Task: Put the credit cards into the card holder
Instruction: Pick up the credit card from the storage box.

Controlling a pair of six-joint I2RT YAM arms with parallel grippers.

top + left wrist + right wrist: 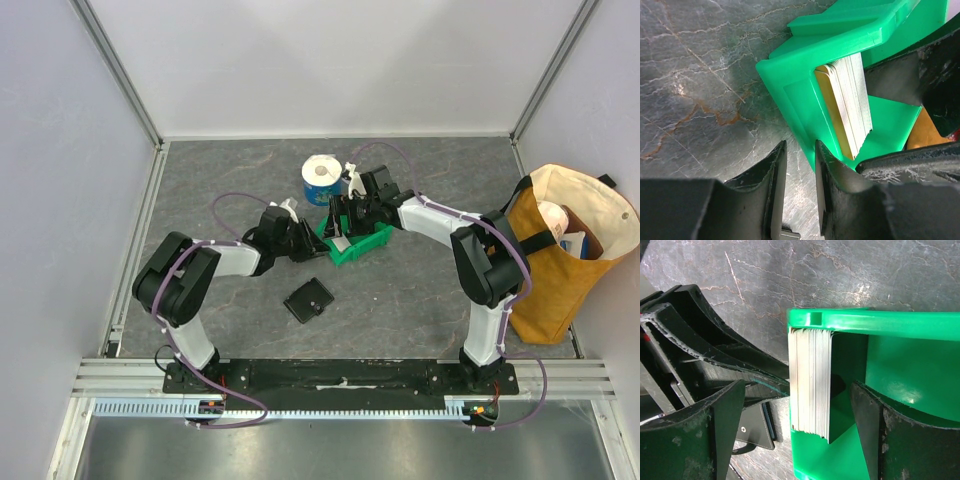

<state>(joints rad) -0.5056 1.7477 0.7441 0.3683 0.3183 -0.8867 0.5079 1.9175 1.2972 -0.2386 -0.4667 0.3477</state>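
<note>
Grey marbled tabletop (420, 280): credit cards (810, 380) stand on edge inside the green bin (900, 320), the right gripper (797, 387) gaping wide astride their thickness. The left gripper (800, 146), jaws narrowly parted on nothing, sits just outside. The card holder (309, 299) lies nearer the left arm (185, 280).

1. Between the spread fingers of the right claw (800, 412) stands a stack of thin pale cards (810, 380), pressed against the end wall of the green plastic bin (900, 325); a gap shows towards the inner finger.
2. The left claw (796, 175) crowds its outer finger.
3. Left of the left claw, the grey stone-patterned bench (700, 75) is free.
4. A blue-wrapped paper roll (322, 178) stands close beside the right claw.
</note>
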